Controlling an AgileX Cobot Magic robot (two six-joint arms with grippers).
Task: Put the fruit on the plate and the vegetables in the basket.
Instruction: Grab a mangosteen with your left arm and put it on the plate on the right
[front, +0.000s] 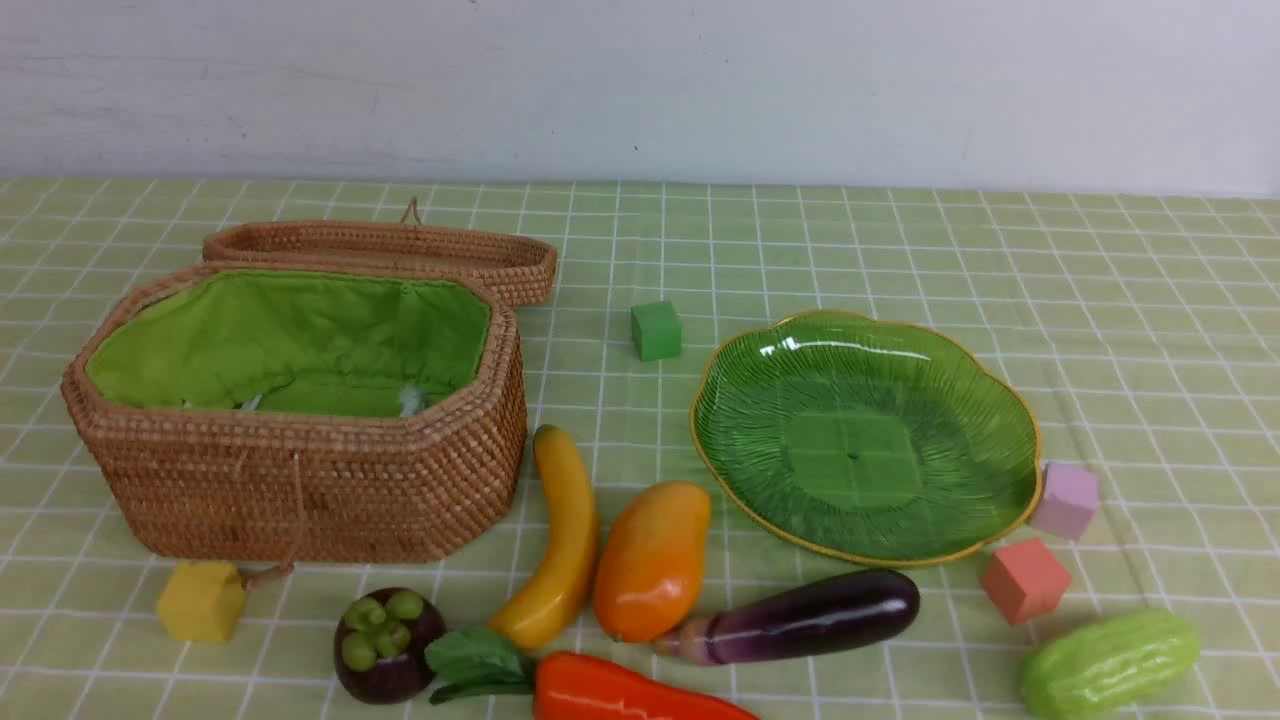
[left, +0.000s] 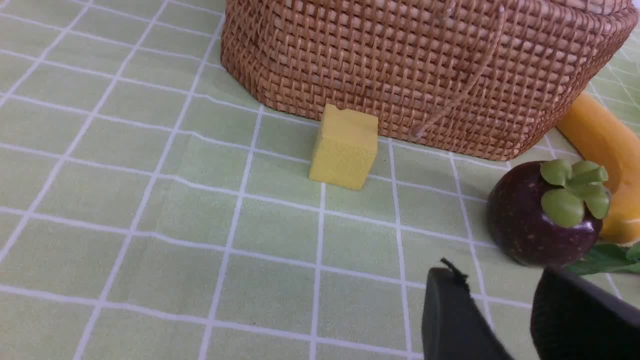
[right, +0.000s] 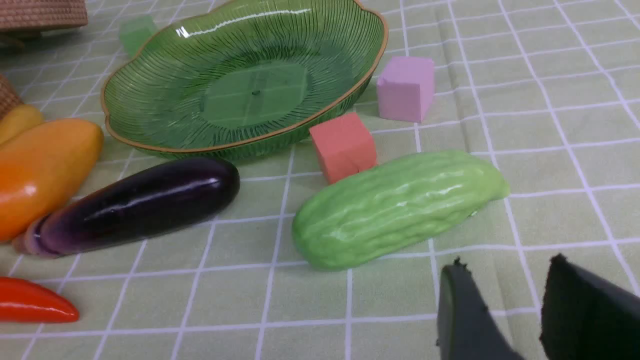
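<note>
The basket (front: 300, 490) stands at the left, and only its green lining shows inside. The green plate (front: 760, 440) sits empty at the right. On the cloth in front lie the banana (front: 565, 540), mango (front: 652, 560), mangosteen (front: 388, 643), carrot (front: 620, 690), eggplant (front: 800, 618) and gourd (front: 1108, 665). Neither gripper shows in the front view. My left gripper (left: 497, 280) is open and empty, just short of the mangosteen (left: 542, 220). My right gripper (right: 505, 270) is open and empty, just short of the gourd (right: 395, 210).
The flat wicker lid (front: 400, 250) lies behind the basket. Small cubes lie about: yellow (front: 200, 600) at the basket's front, green (front: 656, 330) behind the plate, and pink (front: 1066, 500) and salmon (front: 1024, 580) at the plate's right. A white wall stands behind the table.
</note>
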